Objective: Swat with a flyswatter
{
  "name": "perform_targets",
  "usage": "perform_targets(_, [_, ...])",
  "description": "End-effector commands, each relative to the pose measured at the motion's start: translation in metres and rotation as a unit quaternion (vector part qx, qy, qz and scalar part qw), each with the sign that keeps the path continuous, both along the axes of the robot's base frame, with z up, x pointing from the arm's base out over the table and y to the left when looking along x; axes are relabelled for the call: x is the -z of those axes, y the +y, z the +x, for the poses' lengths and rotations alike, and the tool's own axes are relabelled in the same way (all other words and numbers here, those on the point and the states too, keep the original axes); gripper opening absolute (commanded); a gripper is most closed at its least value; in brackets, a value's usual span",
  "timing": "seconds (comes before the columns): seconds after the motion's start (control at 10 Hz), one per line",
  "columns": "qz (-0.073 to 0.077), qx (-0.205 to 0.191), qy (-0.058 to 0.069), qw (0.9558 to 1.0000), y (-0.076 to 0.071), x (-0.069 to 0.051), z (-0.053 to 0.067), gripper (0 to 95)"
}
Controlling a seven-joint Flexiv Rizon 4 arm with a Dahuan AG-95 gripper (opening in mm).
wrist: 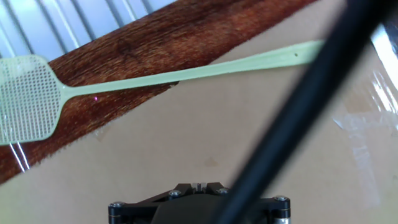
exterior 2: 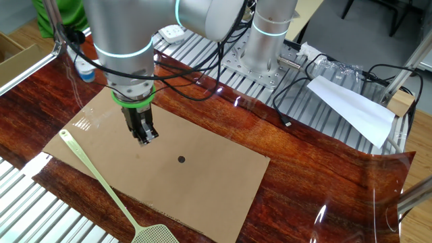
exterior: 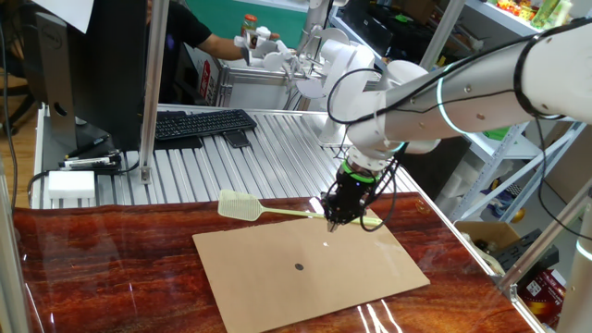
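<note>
On the near part of the table [exterior: 111, 259], a sheet of cardboard [exterior: 305, 264] is laid flat, with a small dark dot [exterior: 299, 267] marked near its middle. Above the far edge of the cardboard the gripper [exterior: 335, 220] is held pointing straight down, its fingers pressed together with nothing between them. Just beyond it the flyswatter [exterior: 242, 206] is seen lying flat, apart from the gripper: the handle end rests on the cardboard's far right corner, and the mesh head lies to the left on the dark wood. Farther back, on the ribbed metal surface, a black keyboard [exterior: 199, 123] is placed to the left.
</note>
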State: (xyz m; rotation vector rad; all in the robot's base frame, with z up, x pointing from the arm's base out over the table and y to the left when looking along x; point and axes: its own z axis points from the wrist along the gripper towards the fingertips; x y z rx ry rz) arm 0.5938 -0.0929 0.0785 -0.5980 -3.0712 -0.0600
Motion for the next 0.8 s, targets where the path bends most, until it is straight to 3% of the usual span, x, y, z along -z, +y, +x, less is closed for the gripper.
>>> perform_targets(0.1, [-0.006,-0.010,0.003,0.9999,-0.0005,0.0007,0.0006,0.0])
perform_targets(0.3, [-0.011,0.003,0.002,0.9999,-0.0005,0.0007,0.0006,0.0])
perform_targets(0.8, [-0.014,-0.018,-0.005,0.9997,-0.0005,0.0007,0.0006,0.0])
